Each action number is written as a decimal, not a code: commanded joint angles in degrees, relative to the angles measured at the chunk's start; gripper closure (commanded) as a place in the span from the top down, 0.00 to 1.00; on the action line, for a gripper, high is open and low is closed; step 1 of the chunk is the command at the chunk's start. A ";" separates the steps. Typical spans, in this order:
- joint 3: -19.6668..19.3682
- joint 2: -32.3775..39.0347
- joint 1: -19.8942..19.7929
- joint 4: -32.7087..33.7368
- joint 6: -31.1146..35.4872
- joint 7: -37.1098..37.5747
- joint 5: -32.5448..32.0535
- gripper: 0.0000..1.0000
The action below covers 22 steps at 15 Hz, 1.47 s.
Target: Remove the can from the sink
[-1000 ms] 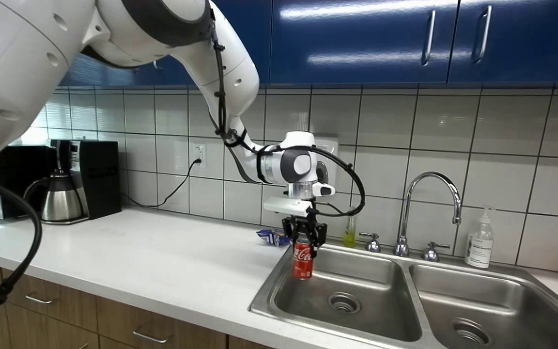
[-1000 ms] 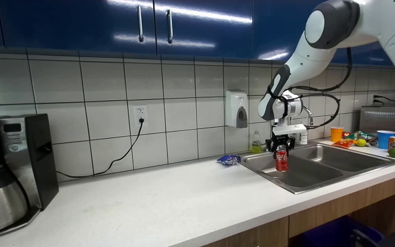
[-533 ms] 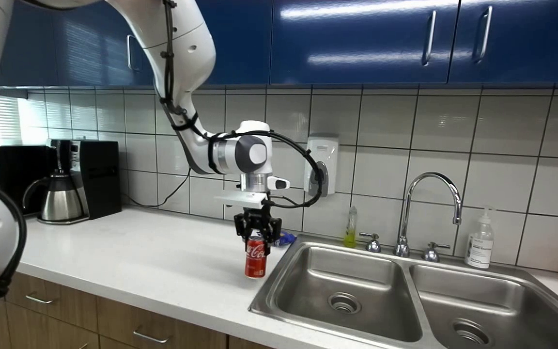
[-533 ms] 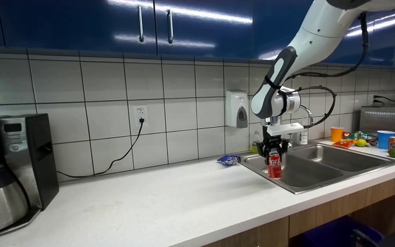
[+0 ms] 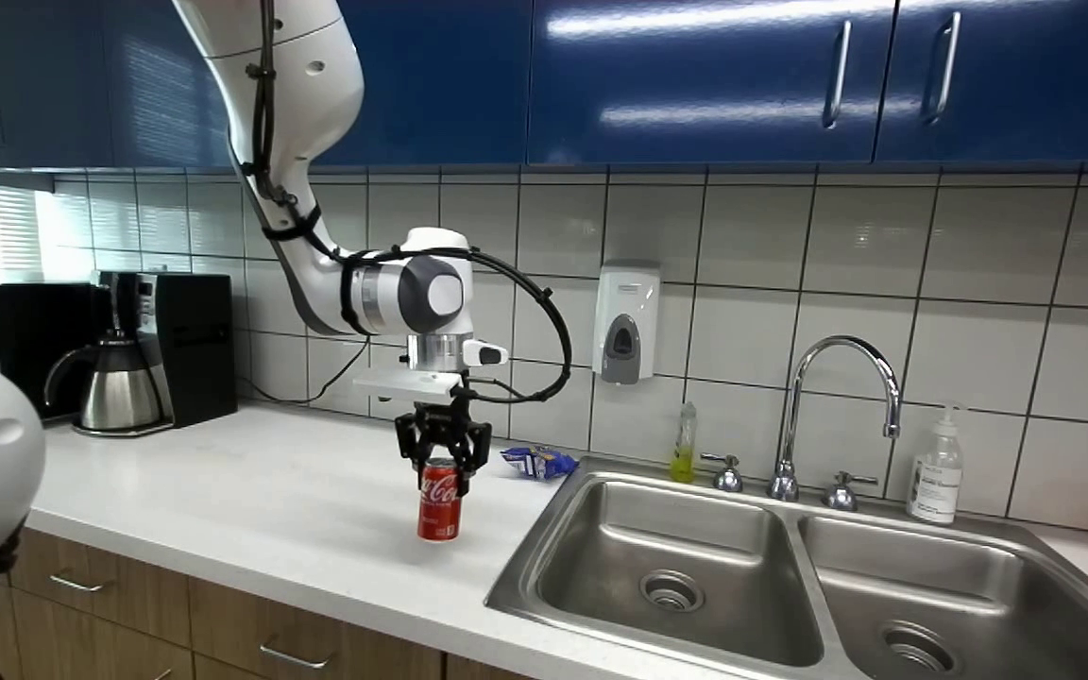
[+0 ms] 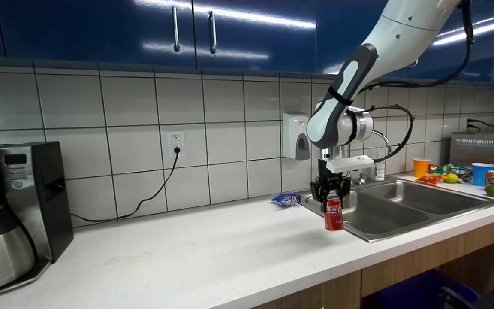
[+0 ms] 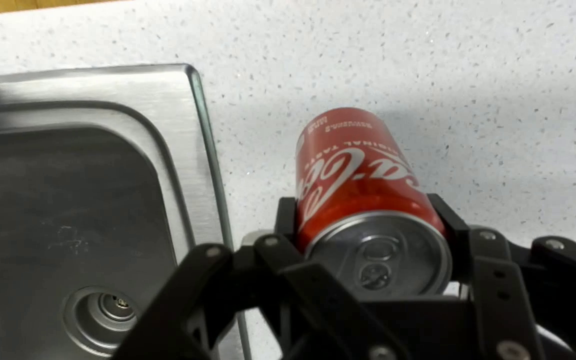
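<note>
The can (image 5: 439,510), red with white lettering and a silvery top, is upright over the white counter beside the sink. It also shows in an exterior view (image 6: 334,218) and in the wrist view (image 7: 355,165). My gripper (image 5: 442,477) points down and is shut on the can's upper part, with one finger on each side (image 7: 368,217). The can seems a little above the counter; the exact gap is hard to tell. The steel double-basin sink (image 5: 518,587) lies just to one side, its rim near the can in the wrist view (image 7: 180,130).
A blue snack packet (image 5: 538,462) lies by the sink's back corner. A faucet (image 5: 794,406), a yellow-green bottle (image 5: 684,453) and a white soap bottle (image 5: 936,477) stand behind the sink. A coffee maker (image 6: 37,206) is at the counter's far end. Cups (image 6: 482,175) stand beyond the sink.
The gripper carried the can from over the sink's basin, across the rim, to over the counter on the coffee-maker side. It stayed shut on the can throughout.
</note>
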 commanded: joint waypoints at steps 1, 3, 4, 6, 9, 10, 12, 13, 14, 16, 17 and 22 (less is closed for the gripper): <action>0.99 -1.26 -0.43 -2.34 3.00 1.76 -0.73 0.38; 1.03 -0.38 -0.44 -2.68 4.56 1.79 -0.69 0.38; 1.01 0.07 -0.43 -2.82 5.36 1.84 -0.68 0.38; 0.96 1.25 -0.36 -2.94 7.10 1.92 -0.84 0.38; 0.77 3.53 -0.16 -2.69 9.86 2.16 -1.14 0.38; 0.65 4.35 -0.07 -2.54 10.78 2.33 -1.27 0.38; 0.54 5.80 0.02 -2.37 12.59 2.35 -1.06 0.38; 0.46 6.03 0.08 -2.28 13.20 2.49 -1.16 0.38; 0.36 6.34 0.18 -2.25 13.72 2.71 -1.31 0.38; 0.20 6.57 0.28 -2.20 14.30 2.97 -1.51 0.38; 0.10 6.63 0.39 -2.23 14.47 3.32 -1.62 0.52; -0.14 6.47 0.59 -2.38 14.19 3.73 -1.81 1.00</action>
